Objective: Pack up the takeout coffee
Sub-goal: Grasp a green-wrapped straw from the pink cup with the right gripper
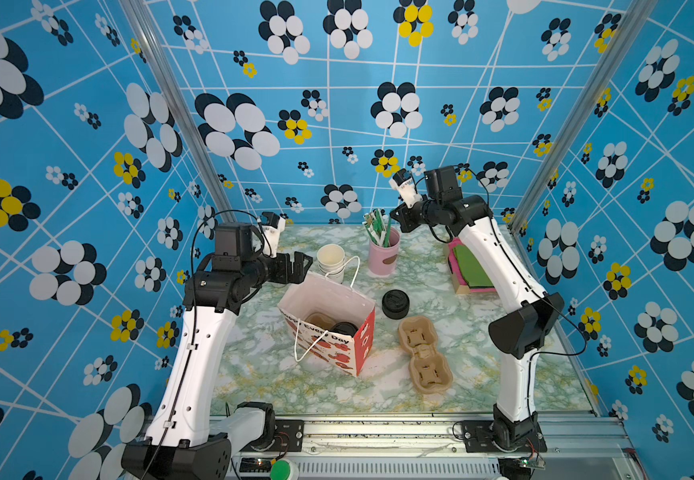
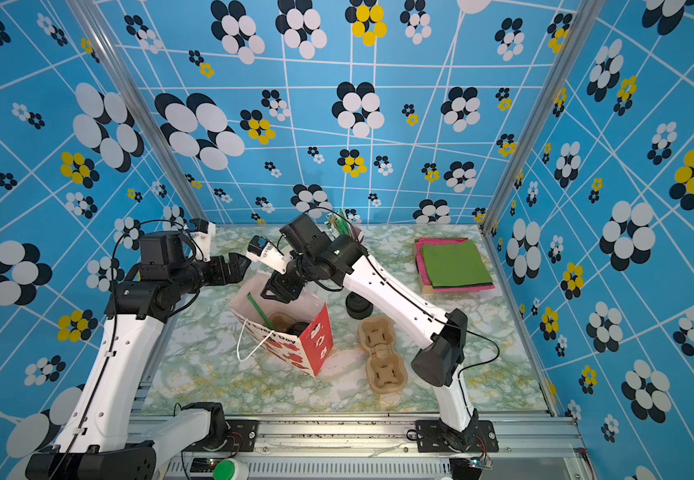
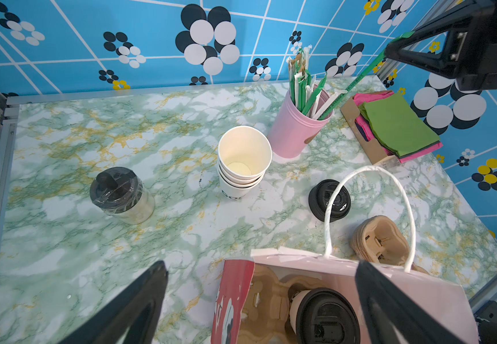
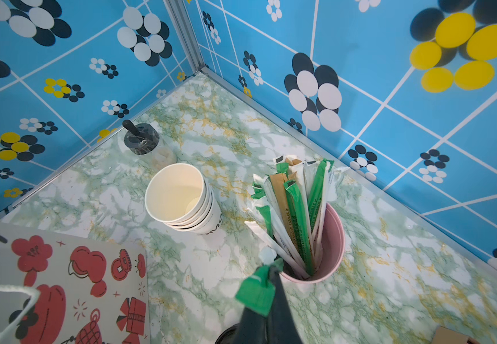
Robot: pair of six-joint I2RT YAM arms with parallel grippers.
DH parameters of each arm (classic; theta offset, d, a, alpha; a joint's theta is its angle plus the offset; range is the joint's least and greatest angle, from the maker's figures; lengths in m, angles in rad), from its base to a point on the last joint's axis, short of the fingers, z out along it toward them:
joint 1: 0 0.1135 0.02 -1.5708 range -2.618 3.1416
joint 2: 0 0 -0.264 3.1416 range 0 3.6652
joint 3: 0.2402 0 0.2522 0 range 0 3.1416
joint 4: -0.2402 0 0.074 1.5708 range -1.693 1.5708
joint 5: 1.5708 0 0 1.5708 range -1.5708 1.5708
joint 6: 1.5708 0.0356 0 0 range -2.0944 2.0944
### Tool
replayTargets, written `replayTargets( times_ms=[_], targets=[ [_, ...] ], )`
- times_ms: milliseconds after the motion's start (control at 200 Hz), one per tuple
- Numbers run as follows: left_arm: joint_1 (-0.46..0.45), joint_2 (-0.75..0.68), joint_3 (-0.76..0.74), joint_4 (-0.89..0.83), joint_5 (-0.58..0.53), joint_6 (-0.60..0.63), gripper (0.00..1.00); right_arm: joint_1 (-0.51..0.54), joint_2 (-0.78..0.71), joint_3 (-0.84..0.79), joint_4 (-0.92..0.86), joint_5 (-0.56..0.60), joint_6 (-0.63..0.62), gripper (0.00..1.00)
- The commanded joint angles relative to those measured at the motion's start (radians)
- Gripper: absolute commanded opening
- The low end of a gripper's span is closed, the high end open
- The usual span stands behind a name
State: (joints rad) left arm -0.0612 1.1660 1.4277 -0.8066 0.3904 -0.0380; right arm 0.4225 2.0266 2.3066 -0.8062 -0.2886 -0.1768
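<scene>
Paper bag (image 3: 315, 269) — black-lidded cup (image 3: 326, 318) inside | left fingers (image 3: 140, 297) spread | right fingers (image 4: 277, 312) pinch green straw (image 4: 255, 292)

Lidded takeout coffee (image 3: 327, 315) stands upright inside bag (image 3: 309, 266).

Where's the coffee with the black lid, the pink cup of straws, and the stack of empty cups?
takeout coffee (image 3: 327, 315): left wrist view, on its black lid.
pink cup (image 3: 291, 131): left wrist view, on its side wall.
stack of paper cups (image 3: 242, 155): left wrist view, inside the top cup.
</scene>
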Motion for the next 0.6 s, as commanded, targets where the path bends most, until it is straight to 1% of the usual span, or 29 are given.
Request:
replayTargets(
  times_ms=[0, 390, 485, 595],
  targets=[
    [0.011, -0.023, -0.019, 0.024, 0.013, -0.013, 1.00, 0.003, -0.069, -0.001, -0.020, 0.022, -0.012, 0.00],
    [0.011, -0.051, -0.042, 0.048, 0.003, -0.043, 0.99, 0.025, -0.332, -0.019, -0.005, 0.026, -0.046, 0.00],
    [0.011, -0.052, -0.045, 0.053, 0.001, -0.048, 0.99, 0.045, -0.382, -0.027, 0.006, -0.014, -0.038, 0.00],
    [0.011, -0.052, -0.047, 0.055, -0.019, -0.057, 0.99, 0.088, -0.417, -0.034, 0.028, -0.098, -0.019, 0.00]
  ],
)
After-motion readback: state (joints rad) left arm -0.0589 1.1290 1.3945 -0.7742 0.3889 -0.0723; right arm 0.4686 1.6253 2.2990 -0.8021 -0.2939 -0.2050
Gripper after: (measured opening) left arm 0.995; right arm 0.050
